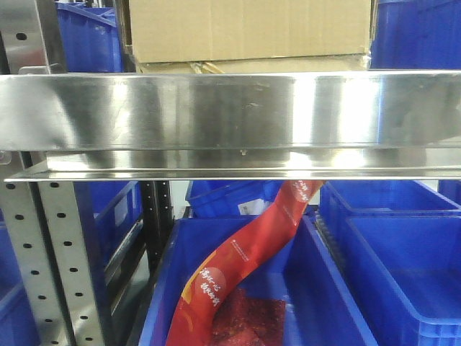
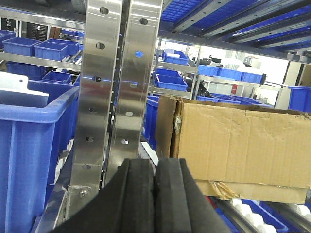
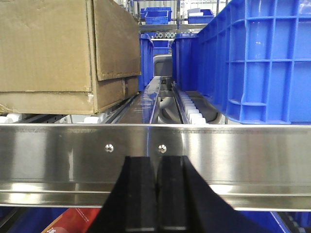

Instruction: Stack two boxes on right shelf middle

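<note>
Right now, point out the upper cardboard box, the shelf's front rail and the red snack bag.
upper cardboard box (image 1: 248,29), front view, its brown front face.
shelf front rail (image 1: 230,112), front view, middle of the shiny steel band.
red snack bag (image 1: 245,263), front view, its curved middle.

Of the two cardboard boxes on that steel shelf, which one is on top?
The taller box is on top. It rests on a flatter box, of which only a thin strip shows above the shelf rail. Blue bins stand alongside.
</note>
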Available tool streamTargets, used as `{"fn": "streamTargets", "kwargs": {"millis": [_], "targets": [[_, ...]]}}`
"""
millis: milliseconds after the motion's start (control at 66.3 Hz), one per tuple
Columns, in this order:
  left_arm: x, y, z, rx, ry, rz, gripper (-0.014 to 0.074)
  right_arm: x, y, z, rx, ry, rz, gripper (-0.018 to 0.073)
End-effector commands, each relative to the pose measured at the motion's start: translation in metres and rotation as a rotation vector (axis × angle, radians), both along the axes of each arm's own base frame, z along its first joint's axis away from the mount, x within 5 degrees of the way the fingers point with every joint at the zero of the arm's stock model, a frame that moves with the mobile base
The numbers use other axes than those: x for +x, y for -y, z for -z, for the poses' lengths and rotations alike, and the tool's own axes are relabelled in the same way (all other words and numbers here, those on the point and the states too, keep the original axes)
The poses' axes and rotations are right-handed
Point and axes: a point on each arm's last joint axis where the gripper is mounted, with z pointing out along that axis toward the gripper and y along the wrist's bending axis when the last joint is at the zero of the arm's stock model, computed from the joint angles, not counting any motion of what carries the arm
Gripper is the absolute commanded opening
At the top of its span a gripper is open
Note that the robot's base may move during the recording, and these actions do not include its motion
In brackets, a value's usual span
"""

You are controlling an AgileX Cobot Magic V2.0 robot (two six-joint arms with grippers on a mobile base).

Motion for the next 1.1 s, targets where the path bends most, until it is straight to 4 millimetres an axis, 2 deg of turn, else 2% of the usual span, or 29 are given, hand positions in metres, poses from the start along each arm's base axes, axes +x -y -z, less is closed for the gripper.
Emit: {"fn": "streamTargets", "kwargs": {"millis": [0,468,543,633,724,890,1086], "targets": [[-0.001,0.0,-0.001,0.003,0.015,-0.004,-0.0111,0.0,0.0,-0.001,-0.005,0.014,0.004,-0.0163],[-0.001,0.0,-0.001,0.003,0.013,-0.005,-0.0111,0.0,0.0,-0.001,-0.005,0.014,0.004,-0.0163],[0.002,0.0,0.004,0.006,-0.003,-0.005,-0.0111,0.0,0.0,-0.001,-0.005,0.014,0.004,-0.0163],[0.004,0.001,0.018,0.002,-0.027,-0.001,-0.0111,0.0,0.0,-0.001,-0.005,0.014,0.004,-0.0163],[0.007,0.003,0.048,-0.102,-0.092,0.021,-0.0111,0.0,0.0,-0.001,-0.005,0.014,0.004,-0.0163],[0.007,0.0,0.084,0.096,-0.014,-0.073,-0.0111,0.0,0.0,-0.001,-0.005,0.014,0.004,-0.0163],[0.01,-0.005,0.115,0.11,-0.045,-0.185,-0.0111,0.0,0.0,-0.001,-0.005,0.014,0.004,-0.0163]]}}
